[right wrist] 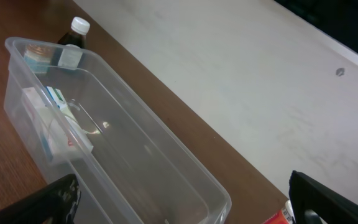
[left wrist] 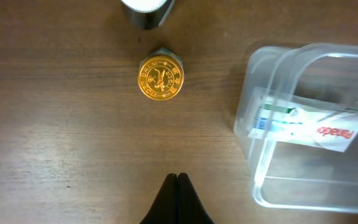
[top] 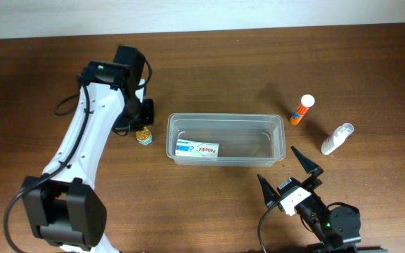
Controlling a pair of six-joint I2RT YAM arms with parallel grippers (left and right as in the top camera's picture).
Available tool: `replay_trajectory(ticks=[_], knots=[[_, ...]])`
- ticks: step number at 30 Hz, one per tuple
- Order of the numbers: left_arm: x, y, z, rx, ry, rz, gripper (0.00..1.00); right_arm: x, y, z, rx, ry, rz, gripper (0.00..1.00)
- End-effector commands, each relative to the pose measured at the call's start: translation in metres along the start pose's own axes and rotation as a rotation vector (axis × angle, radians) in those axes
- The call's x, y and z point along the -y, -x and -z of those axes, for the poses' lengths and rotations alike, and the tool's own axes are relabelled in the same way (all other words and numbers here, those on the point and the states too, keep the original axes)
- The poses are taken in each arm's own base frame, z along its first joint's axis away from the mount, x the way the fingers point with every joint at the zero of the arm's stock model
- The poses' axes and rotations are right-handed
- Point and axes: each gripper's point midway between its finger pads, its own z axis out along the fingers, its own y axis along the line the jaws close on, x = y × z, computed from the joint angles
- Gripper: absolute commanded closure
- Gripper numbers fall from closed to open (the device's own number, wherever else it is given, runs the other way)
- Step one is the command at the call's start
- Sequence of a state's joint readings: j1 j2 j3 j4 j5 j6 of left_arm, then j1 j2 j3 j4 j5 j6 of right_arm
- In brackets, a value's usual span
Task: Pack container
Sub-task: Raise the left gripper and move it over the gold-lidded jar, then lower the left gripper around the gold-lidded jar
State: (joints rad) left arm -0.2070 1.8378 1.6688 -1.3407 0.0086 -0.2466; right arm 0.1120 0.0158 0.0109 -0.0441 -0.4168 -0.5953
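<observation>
Clear container [top: 227, 117] sits lengthwise near ctr of the brown desk [top: 62, 56], upright, open top. Inside, a white Panadol box [top: 197, 148] lies flat toward the L end, by the near wall; the L wrist view shows it through the tub's end wall [left wrist: 246, 118] w/ red lettering facing up [left wrist: 309, 124]. L arm [top: 90, 133] reaches out beside the tub's L end. L jaws are pressed together and hold nothing: in the L wrist view the dark fingertips [left wrist: 169, 202] meet over plain wood, short of a small gold-lidded jar [left wrist: 161, 78]. That jar [top: 143, 135] stands on the desk near the container's L end, not touching it. A dark bottle w/ white cap [left wrist: 146, 9] stands just past the jar, partly cut off by the frame edge; the R wrist view picks it up beyond the tub's far end [right wrist: 76, 31]. R arm [top: 325, 218] is held up at the near R side. R jaws are spread wide and empty, fingertips [top: 306, 163] aimed toward the container's R end, apart from it. In the R wrist view those tips [right wrist: 58, 198] show at the two lower corners, w/ the container [right wrist: 160, 127] and box [right wrist: 55, 124] ahead. An orange tube w/ white cap [top: 301, 109] and a white spray bottle [top: 337, 138] sit on the desk R of the tub, apart from it and each other; can't tell if upright or lying.
</observation>
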Motion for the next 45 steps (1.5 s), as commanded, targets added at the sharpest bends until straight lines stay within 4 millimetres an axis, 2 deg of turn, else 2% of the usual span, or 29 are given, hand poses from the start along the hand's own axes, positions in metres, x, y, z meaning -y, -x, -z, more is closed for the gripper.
replay_trajectory(ticks=[1,5,12,13,16,18,20,22,25,36,41,45], knots=[[-0.004,-0.004,-0.008,-0.012,0.016,-0.013,0.99,0.001,-0.003,0.0,-0.008,-0.011,-0.008,0.02],[-0.005,-0.007,-0.015,-0.024,0.019,-0.013,0.99,0.001,-0.003,0.0,-0.008,-0.011,-0.008,0.02],[-0.004,-0.003,-0.015,-0.008,0.015,-0.013,0.99,0.001,-0.003,0.0,-0.008,-0.011,-0.008,0.02],[-0.004,-0.003,-0.015,-0.007,0.015,-0.013,0.96,0.001,-0.003,0.0,-0.008,-0.011,-0.008,0.02],[-0.004,-0.002,-0.015,-0.004,0.014,-0.013,0.76,0.001,-0.003,0.0,-0.008,-0.011,-0.008,0.02],[-0.004,-0.002,-0.015,-0.004,0.014,-0.012,0.69,0.001,-0.003,0.0,-0.008,-0.011,-0.008,0.02],[-0.004,-0.002,-0.015,-0.004,0.014,-0.012,0.46,0.001,-0.003,0.0,-0.008,-0.011,-0.008,0.02],[-0.004,-0.002,-0.015,-0.004,0.014,-0.013,0.44,0.001,-0.003,0.0,-0.008,-0.011,-0.008,0.02],[-0.003,0.0,-0.015,0.003,0.012,-0.012,0.35,0.001,-0.003,0.0,-0.008,-0.011,-0.008,0.02],[-0.004,0.012,-0.015,0.055,0.019,0.027,0.24,0.001,-0.003,0.0,-0.008,-0.011,-0.008,0.01],[-0.012,0.017,-0.015,0.083,0.065,0.06,0.23,0.001,-0.003,0.0,-0.008,-0.011,-0.008,0.02],[-0.011,0.019,-0.025,0.092,0.062,0.061,0.23,0.001,-0.003,0.0,-0.008,-0.011,-0.008,0.02]])
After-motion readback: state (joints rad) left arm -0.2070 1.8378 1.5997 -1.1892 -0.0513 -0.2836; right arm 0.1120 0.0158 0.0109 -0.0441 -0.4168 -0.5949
